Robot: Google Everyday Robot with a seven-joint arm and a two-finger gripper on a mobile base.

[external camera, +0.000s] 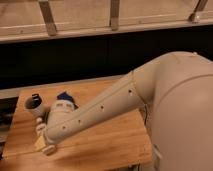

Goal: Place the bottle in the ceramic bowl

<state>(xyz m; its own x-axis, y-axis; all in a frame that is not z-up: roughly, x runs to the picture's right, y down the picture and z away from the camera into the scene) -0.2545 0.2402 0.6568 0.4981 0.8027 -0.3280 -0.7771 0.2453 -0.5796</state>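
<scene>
The bottle (41, 134), pale with a light cap, lies on the wooden table (110, 145) near its front left corner, partly covered by my arm. My gripper (49, 146) is at the lower left end of my white arm (95, 115), right at the bottle. The arm stretches from the right across the table. The green ceramic bowl is hidden behind the arm.
A small pale cup (34, 104) stands at the table's left edge. A blue object (65, 96) shows just behind the arm. A dark wall and a metal rail (100, 30) run behind the table. My white body (185, 115) fills the right side.
</scene>
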